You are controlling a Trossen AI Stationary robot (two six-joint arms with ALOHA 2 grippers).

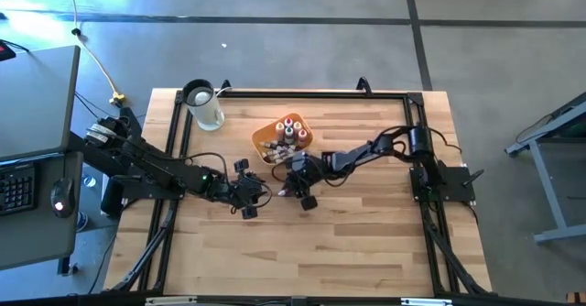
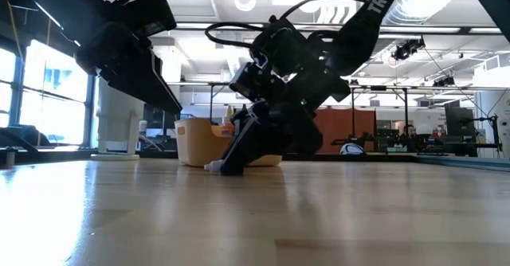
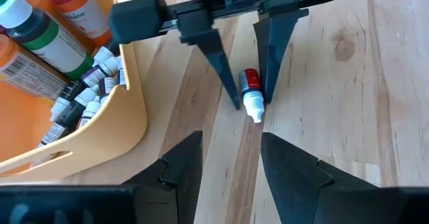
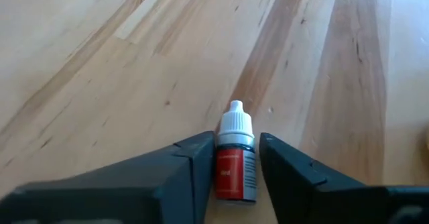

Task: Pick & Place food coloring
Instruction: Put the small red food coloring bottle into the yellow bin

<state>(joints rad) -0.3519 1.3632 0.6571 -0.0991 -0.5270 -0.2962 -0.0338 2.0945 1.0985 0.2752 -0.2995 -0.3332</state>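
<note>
Bottle (image 4: 234, 163) flat on table (image 1: 366, 242) between right claw (image 4: 236, 158) fingers — tray (image 1: 265, 134) just beside, left claw (image 1: 256, 199) near.

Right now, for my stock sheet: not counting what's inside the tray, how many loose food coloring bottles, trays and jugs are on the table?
Loose red food coloring bottle: 1
Yellow-orange tray: 1
White jug: 1
Total: 3

Bright even daylight on the wooden table (image 1: 366, 242), soft faint shadows under the arms, low view backlit by ceiling lights and a bright window, arms silhouetted, near tabletop blurred, wrist views sharp
</note>
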